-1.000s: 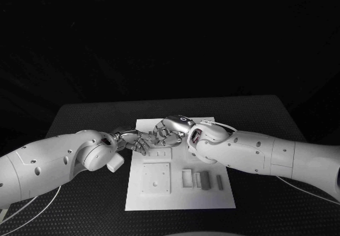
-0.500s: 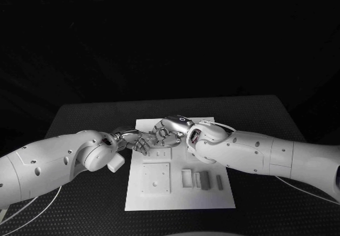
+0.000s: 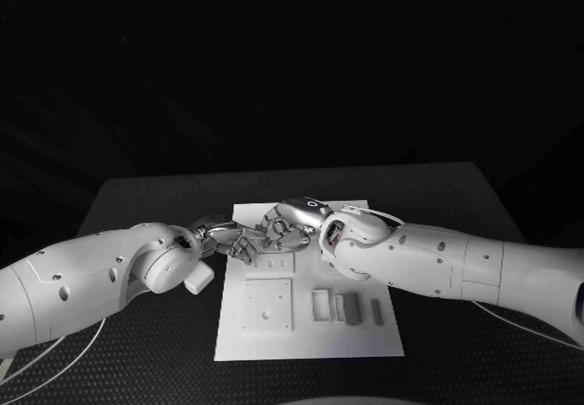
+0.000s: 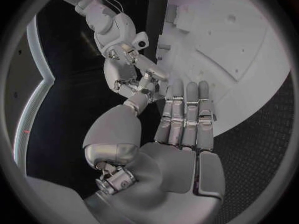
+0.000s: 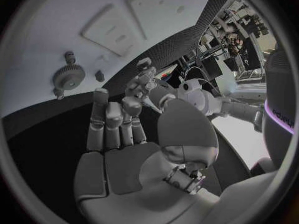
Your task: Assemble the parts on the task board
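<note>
Both hands meet above board [image 3: 310, 342] at 12 o'clock. Left hand [image 3: 234, 241] and right hand [image 3: 287, 229]: fingers touching; any grip unclear. Parts [image 3: 350, 309] at 5 o'clock. Likely handover; next, seat piece.

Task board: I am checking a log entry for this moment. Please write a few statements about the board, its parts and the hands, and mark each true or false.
1. The white rectangular task board lies on the black table. True.
2. The left hand and the right hand meet over the board's far end. True.
3. The grey toothed gear lies on the table, off the board. False: it lies on the board, near its edge.
4. The small grey rectangular pieces sit directly under the hands. False: they lie at the board's near end, apart from both hands.
</note>
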Motion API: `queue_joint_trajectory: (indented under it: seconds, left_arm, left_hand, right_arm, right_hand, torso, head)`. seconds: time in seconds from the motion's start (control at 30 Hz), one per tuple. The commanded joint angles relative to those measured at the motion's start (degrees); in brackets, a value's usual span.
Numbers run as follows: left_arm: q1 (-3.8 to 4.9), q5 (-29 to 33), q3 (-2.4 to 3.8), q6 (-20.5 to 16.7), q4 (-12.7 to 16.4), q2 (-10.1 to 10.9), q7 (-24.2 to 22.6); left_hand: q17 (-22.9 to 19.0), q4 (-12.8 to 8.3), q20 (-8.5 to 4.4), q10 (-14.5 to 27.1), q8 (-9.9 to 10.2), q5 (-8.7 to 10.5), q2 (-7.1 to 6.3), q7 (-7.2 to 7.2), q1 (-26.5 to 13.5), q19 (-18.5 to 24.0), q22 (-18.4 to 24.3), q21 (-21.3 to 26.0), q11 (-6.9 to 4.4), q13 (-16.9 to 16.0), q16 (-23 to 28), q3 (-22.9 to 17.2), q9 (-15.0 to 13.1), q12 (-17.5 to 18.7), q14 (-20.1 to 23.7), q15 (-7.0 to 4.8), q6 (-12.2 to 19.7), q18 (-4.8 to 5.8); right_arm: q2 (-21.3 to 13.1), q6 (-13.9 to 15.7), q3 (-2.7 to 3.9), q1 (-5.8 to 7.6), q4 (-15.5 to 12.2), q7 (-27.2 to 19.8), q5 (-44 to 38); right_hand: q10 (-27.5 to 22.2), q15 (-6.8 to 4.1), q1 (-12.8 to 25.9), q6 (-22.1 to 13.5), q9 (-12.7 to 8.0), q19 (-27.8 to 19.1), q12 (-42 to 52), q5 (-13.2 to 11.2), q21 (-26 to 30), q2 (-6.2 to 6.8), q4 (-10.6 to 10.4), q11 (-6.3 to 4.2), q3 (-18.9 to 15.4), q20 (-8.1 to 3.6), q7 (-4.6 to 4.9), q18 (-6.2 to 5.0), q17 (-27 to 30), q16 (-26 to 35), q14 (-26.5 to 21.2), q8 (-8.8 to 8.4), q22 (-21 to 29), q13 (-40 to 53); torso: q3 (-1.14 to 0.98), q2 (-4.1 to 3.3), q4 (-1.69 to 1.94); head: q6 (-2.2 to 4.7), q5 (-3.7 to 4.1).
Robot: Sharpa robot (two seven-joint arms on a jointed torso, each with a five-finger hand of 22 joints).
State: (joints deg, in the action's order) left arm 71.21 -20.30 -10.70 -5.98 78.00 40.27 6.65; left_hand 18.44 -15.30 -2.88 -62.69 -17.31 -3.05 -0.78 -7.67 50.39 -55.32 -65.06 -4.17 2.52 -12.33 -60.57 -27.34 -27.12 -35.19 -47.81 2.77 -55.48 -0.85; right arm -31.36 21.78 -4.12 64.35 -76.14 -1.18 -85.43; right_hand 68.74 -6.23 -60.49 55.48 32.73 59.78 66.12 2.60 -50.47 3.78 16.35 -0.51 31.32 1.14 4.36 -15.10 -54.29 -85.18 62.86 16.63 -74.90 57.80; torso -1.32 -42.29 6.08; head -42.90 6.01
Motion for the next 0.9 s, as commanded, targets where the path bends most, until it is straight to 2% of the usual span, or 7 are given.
queue_joint_trajectory:
  seconds: [0.03,0.2,0.4,0.5,0.77,0.9]
  left_arm:
    - [0.07,0.54,0.06,-0.60,0.06,-0.22,-1.15]
    - [0.07,0.52,0.06,-0.43,-0.07,-0.34,-0.62]
    - [0.07,-0.26,0.06,-0.51,-0.11,-0.43,0.39]
    - [0.07,-0.30,0.06,-0.33,-0.09,-0.40,0.57]
    - [0.07,-0.30,0.06,-0.25,-0.06,-0.41,0.82]
    - [0.07,-0.35,0.07,-0.15,-0.04,-0.42,0.82]
  left_hand:
    - [0.10,0.01,-0.04,-0.47,-0.37,0.16,0.16,-0.06,0.56,-0.42,-0.12,-0.22,-0.05,-0.07,-0.27,-0.39,-0.05,0.44,-0.34,-0.06,-0.46,0.24]
    - [0.14,-0.23,-0.08,-0.62,-0.40,0.17,0.11,-0.03,0.72,-0.46,-0.19,-0.24,-0.08,-0.09,-0.31,-0.47,-0.04,0.60,-0.41,-0.10,-0.51,0.25]
    - [0.21,-0.65,-0.14,-0.93,-0.44,0.18,-1.70,-0.01,0.44,-0.55,-0.37,-0.28,-0.09,-0.15,-0.31,-0.03,-0.02,0.99,-0.49,-0.14,-0.59,0.30]
    - [0.24,-0.77,-0.17,-1.04,-0.46,0.18,-2.20,0.01,0.49,-0.58,-0.43,-0.29,-0.12,-0.18,-0.31,0.03,-0.01,1.13,-0.53,-0.17,-0.62,0.29]
    - [0.33,-0.91,-0.28,-1.45,-0.59,0.17,-2.49,0.12,0.86,-0.78,-0.56,-0.36,-0.23,-0.29,-0.40,-0.10,-0.03,1.30,-0.73,-0.29,-0.86,0.24]
    - [0.39,-1.02,-0.35,-1.77,-0.71,0.16,-2.21,0.22,1.43,-0.90,-0.65,-0.39,-0.32,-0.39,-0.45,-0.39,-0.05,1.38,-0.87,-0.38,-1.07,0.23]
  right_arm:
    - [0.12,-0.56,0.00,-0.03,-0.13,-0.17,-0.03]
    - [0.19,-0.43,0.00,-0.03,-0.25,-0.23,-0.03]
    - [0.25,-0.28,0.01,-0.03,-0.43,-0.25,-0.02]
    - [0.28,-0.19,0.01,-0.03,-0.36,-0.26,-0.02]
    - [0.34,-0.24,0.01,-0.03,-0.33,-0.27,-0.03]
    - [0.38,-0.36,0.01,-0.03,-0.15,-0.25,-0.03]
  right_hand:
    - [-0.06,-0.42,0.60,1.02,0.05,0.31,0.11,0.18,-0.28,-0.17,0.04,-0.20,0.32,-0.12,1.37,0.10,0.09,-0.15,0.04,-0.25,-0.70,0.04]
    - [-0.06,-0.42,0.63,1.02,0.05,0.31,0.11,0.18,-0.28,-0.17,0.03,-0.19,0.32,-0.13,1.38,0.10,0.10,-0.15,0.04,-0.26,-0.70,0.04]
    - [-0.05,-0.41,0.68,1.01,0.06,0.32,0.11,0.18,-0.28,-0.16,0.01,-0.18,0.32,-0.13,1.38,0.10,0.10,-0.15,0.05,-0.27,-0.70,0.05]
    - [-0.05,-0.40,0.70,1.01,0.06,0.33,0.11,0.18,-0.28,-0.16,0.00,-0.18,0.32,-0.13,1.39,0.10,0.10,-0.15,0.05,-0.27,-0.70,0.05]
    - [-0.04,-0.39,0.75,1.01,0.06,0.34,0.11,0.18,-0.28,-0.16,-0.01,-0.17,0.32,-0.13,1.39,0.10,0.10,-0.15,0.06,-0.28,-0.69,0.05]
    - [-0.04,-0.39,0.78,1.01,0.07,0.34,0.11,0.18,-0.28,-0.16,-0.02,-0.17,0.32,-0.13,1.40,0.10,0.10,-0.15,0.07,-0.28,-0.69,0.05]
  torso:
    - [-0.04,0.00,-0.06]
    - [-0.07,0.01,-0.02]
    - [-0.07,0.01,-0.01]
    - [-0.06,0.01,-0.03]
    - [-0.03,0.01,0.02]
    - [-0.02,0.01,-0.03]
  head:
    - [-0.03,-0.07]
    - [-0.16,-0.05]
    - [-0.24,-0.07]
    - [-0.23,-0.08]
    - [-0.34,-0.07]
    - [-0.35,-0.04]
